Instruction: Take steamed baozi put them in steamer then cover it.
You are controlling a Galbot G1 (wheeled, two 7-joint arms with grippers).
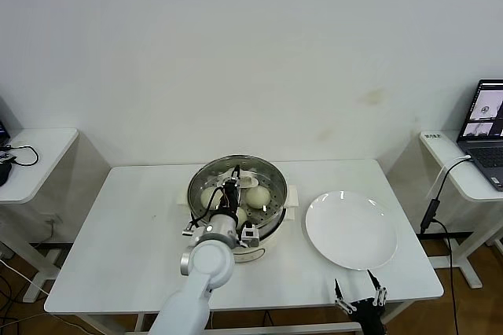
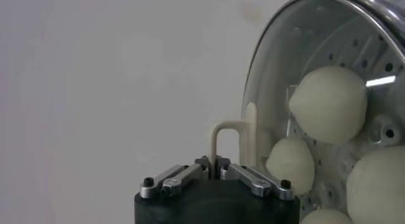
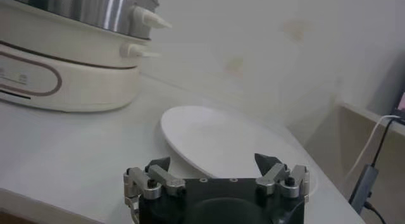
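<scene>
The glass cover [image 2: 316,86] sits on the steamer [image 1: 271,193], and its cream handle [image 2: 229,140] is pinched between the closed jaws of the left gripper [image 2: 213,168] directly above the steamer. If the arm were lifted before release, the cover could be dragged off its seat. Four steamed baozi [image 2: 329,105] are counted under the glass. One white plate [image 1: 351,230] lies just beside the steamer. The right gripper [image 3: 213,168] is parked in front of the plate, its jaws spread wide and holding nothing.

Left tool [image 2: 214,170] clamped shut, arm extended forward; right tool [image 3: 215,171] spread wide, parked low.
</scene>
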